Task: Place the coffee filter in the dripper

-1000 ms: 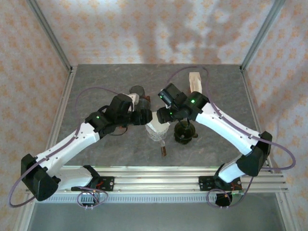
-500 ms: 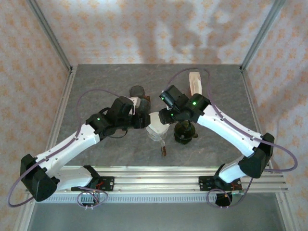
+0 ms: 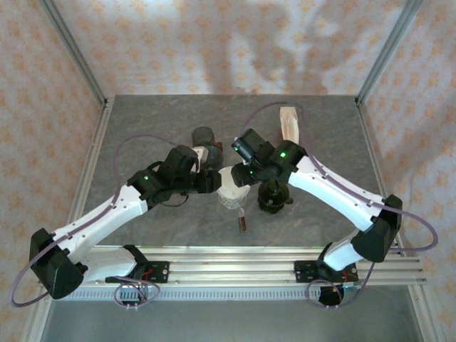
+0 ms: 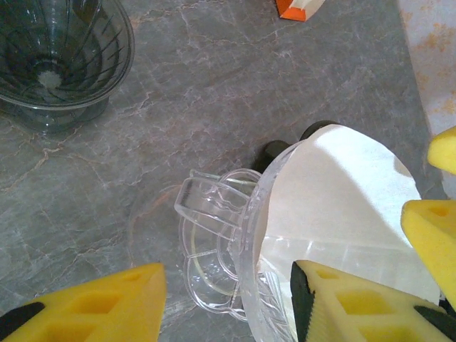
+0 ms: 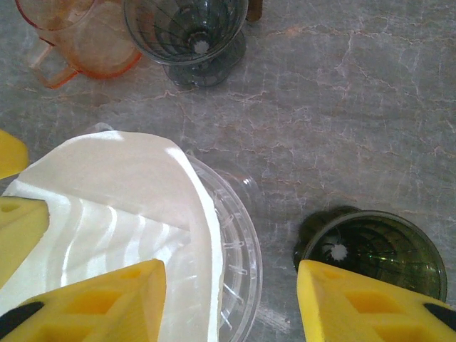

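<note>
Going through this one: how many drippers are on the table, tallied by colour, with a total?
Clear dripper: 1
Smoky grey dripper: 1
Green dripper: 1
Orange dripper: 1
Total: 4

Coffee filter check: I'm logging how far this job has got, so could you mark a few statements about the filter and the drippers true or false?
1. The white filter sits inside the clear dripper. True.
2. The green dripper holds a filter too. False: it is empty.
3. The clear dripper has a handle. True.
4. The dark grey dripper lies on its side. False: it stands upright, mouth up.
5. The orange dripper stands right beside the dark grey dripper. True.
</note>
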Controlling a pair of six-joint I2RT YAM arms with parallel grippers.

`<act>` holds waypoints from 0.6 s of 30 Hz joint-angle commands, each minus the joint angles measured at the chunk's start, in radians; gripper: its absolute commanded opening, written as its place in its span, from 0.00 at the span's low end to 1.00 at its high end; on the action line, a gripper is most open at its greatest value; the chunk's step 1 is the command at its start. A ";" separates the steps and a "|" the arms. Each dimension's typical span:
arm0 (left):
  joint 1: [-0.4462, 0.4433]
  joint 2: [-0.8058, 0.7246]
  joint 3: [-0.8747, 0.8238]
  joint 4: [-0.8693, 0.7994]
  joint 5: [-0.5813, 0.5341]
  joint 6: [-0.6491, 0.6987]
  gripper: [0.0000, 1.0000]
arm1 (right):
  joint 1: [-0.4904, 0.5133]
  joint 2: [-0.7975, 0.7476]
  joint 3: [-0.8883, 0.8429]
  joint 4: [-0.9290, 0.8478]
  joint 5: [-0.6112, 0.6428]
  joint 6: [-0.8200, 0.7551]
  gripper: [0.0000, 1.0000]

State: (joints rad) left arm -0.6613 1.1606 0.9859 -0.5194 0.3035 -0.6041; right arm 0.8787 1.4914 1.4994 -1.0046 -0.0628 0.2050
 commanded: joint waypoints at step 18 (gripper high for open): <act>-0.008 -0.013 -0.039 0.033 0.006 -0.023 0.50 | 0.043 0.089 -0.003 0.021 0.083 0.004 0.62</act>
State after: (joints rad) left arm -0.6613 1.1606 0.9562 -0.5041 0.3073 -0.6239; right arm 0.9203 1.5532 1.4723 -0.9829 -0.0071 0.2054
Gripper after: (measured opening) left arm 0.503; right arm 0.618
